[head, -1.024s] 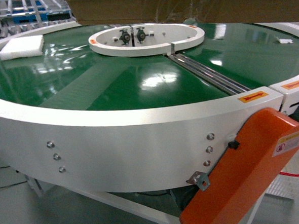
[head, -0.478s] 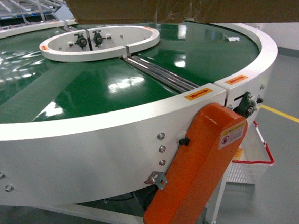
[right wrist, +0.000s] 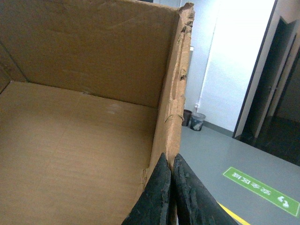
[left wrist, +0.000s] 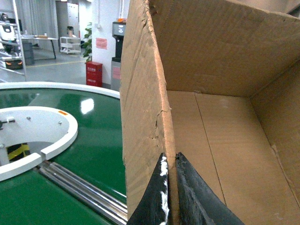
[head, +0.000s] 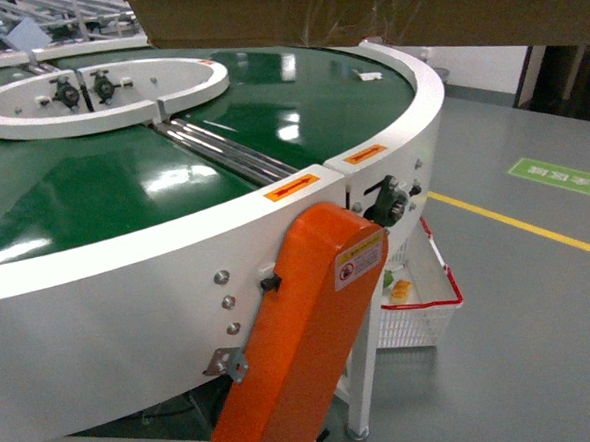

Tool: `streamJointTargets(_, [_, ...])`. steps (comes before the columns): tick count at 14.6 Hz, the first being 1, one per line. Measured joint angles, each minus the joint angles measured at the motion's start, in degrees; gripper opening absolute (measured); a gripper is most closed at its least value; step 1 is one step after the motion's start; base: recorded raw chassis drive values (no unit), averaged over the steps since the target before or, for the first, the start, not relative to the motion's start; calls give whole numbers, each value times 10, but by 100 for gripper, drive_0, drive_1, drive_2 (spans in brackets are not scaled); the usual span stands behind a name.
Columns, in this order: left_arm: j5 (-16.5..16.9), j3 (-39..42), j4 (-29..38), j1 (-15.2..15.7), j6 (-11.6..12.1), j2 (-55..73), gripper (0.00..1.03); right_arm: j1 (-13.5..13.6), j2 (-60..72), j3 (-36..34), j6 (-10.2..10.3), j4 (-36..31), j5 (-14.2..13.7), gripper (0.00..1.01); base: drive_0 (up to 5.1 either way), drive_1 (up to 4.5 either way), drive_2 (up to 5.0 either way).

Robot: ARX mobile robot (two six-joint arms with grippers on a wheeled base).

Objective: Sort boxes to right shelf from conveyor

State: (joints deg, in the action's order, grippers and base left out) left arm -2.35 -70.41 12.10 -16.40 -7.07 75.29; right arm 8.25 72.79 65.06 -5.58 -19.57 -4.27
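A large brown cardboard box [head: 363, 16] hangs across the top of the head view, above the conveyor's far side, its taped underside showing. My left gripper [left wrist: 169, 161] is shut on the box's torn left wall [left wrist: 140, 108], one finger outside and one inside. My right gripper [right wrist: 171, 161] is shut on the ragged right wall [right wrist: 171, 108]. The inside of the box looks empty in both wrist views. The conveyor [head: 92, 183], a green turntable with a white rim and a white centre ring [head: 97, 93], fills the left of the head view. The right shelf is out of view.
An orange motor cover [head: 302, 331] juts from the conveyor's rim near me. A white basket with a red rim [head: 420, 303] sits under the rim. Grey floor with a yellow line [head: 526, 227] and a green sign [head: 563, 177] lies to the right. Metal rails [head: 62, 10] show behind the conveyor.
The head view has swung to the right: the conveyor and orange cover slid left, the white foam slab left the view, and open floor appeared on the right. The box stays at the top.
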Motion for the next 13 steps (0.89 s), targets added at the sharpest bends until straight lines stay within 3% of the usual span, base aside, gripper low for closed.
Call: streamJointTargets(13, [0,0,0,0,0,0,2,0,0,0,0,-1,0,2,-157,-157,-157])
